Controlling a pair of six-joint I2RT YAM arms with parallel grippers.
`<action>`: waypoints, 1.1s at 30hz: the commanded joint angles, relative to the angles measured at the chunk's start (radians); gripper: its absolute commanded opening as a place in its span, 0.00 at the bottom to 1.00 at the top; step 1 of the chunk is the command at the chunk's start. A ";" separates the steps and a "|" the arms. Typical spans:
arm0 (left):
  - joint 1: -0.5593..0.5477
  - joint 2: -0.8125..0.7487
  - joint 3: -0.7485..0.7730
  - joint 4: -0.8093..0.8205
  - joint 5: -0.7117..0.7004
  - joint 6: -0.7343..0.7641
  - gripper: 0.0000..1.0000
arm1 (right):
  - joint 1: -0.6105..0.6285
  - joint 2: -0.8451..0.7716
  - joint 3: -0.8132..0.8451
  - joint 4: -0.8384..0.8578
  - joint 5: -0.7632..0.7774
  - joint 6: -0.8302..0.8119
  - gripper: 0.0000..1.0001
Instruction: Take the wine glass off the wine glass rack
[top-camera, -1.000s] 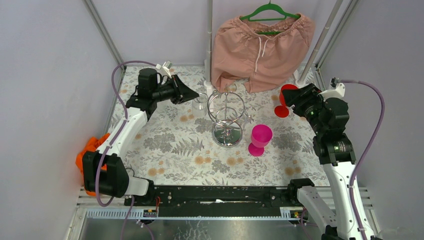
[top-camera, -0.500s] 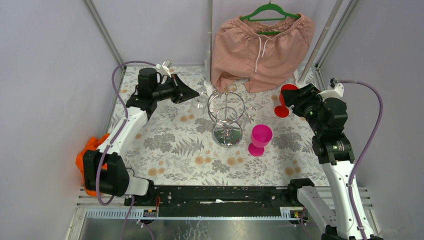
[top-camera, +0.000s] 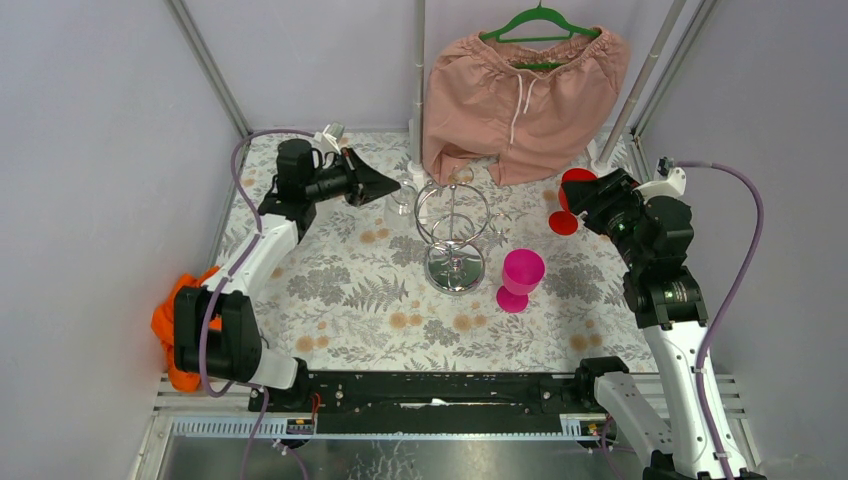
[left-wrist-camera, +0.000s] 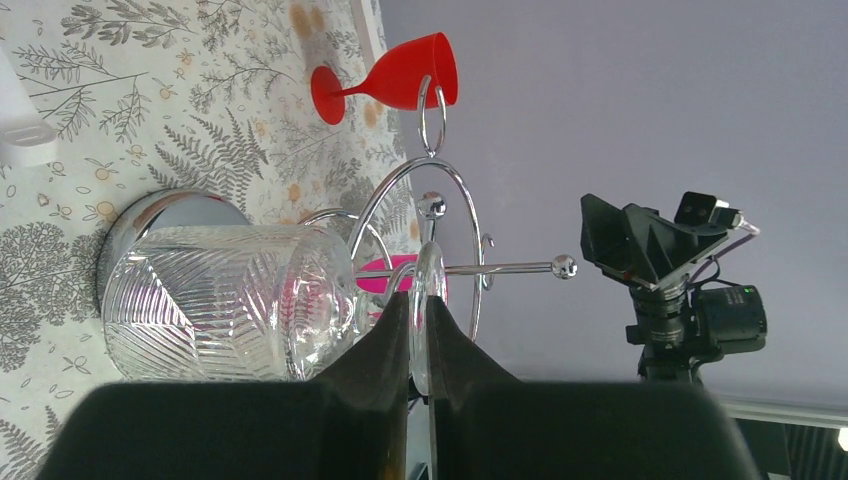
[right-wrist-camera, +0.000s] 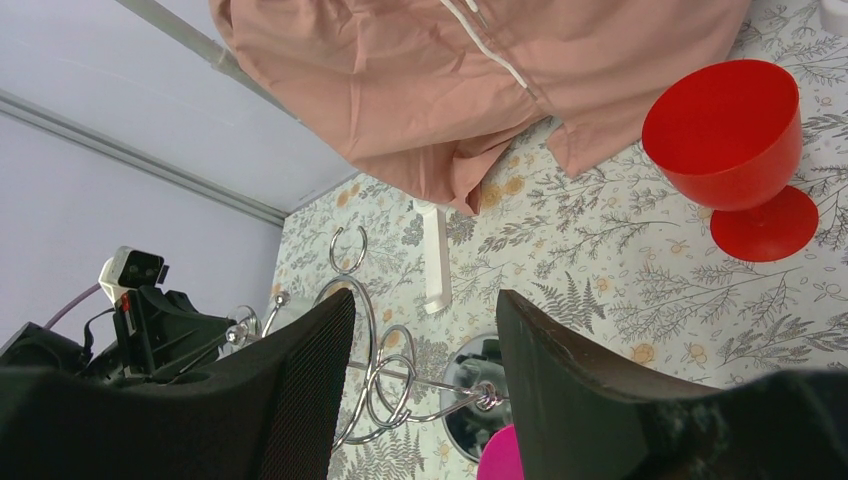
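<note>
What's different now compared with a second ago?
The left arm's lower part swung inward, and the left gripper, shut on the foot of the clear wine glass, carried it slightly up the overhead picture beside the wine glass rack. The glass was newly gripped; nothing was released. The right gripper stayed open near the red cup; the pink cup did not move.

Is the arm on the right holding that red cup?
No, the right fingers are spread open with nothing between them; the red cup stands apart on the table.
</note>
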 joint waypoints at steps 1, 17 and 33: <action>0.013 0.005 -0.045 0.142 0.057 -0.087 0.00 | 0.000 -0.009 -0.005 0.048 -0.005 0.006 0.62; 0.047 0.015 -0.166 0.439 0.113 -0.296 0.00 | 0.000 -0.001 -0.016 0.057 -0.014 0.013 0.62; 0.047 0.013 -0.102 0.419 0.110 -0.307 0.00 | -0.001 0.012 -0.017 0.067 -0.024 0.015 0.62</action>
